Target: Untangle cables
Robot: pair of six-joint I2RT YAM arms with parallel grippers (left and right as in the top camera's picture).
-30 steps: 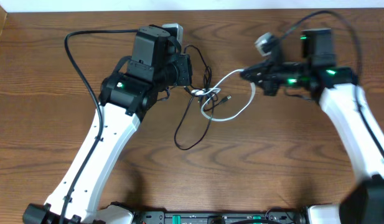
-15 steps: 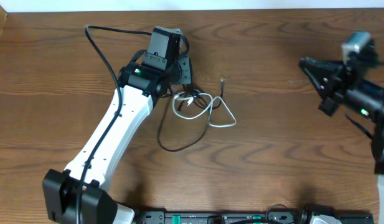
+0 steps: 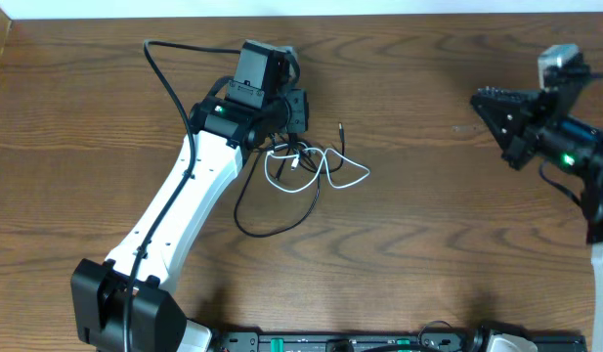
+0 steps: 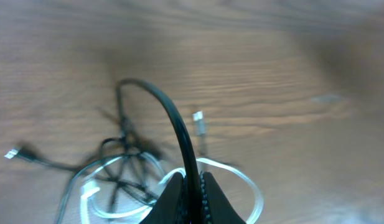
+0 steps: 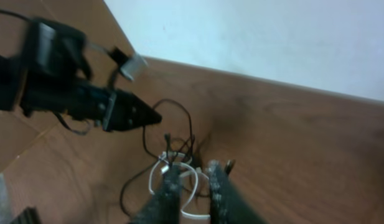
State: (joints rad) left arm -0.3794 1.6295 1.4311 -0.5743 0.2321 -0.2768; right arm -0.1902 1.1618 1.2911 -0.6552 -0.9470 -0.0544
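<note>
Two left fingers (image 4: pixel 170 202): pressing together on the thin black cord (image 4: pixel 173 118), which is arching up out of the pinch. The left gripper (image 3: pixel 293 113) is hanging right at the tangle's far-left edge.
Two right fingers (image 5: pixel 170 193): standing apart with nothing between them. The right gripper (image 3: pixel 487 103) is hovering well off to the right, aiming back at the tangle.
Tangle: hanging above the brown wooden table (image 3: pixel 428 244) just below the left gripper, with the shorter thin white cord (image 3: pixel 352 180) looping through the black one.
Lie of it: the white cord is running mostly left to right, its free bend reaching right. The black loop is sagging toward the near edge, its small plug end (image 3: pixel 341 127) poking toward the far edge.
Doing it well: by my read, the left should be anchoring low and firm while the right is taking the white bend and drawing slowly rightward along that axis, so the loops are sliding, not cinching.
</note>
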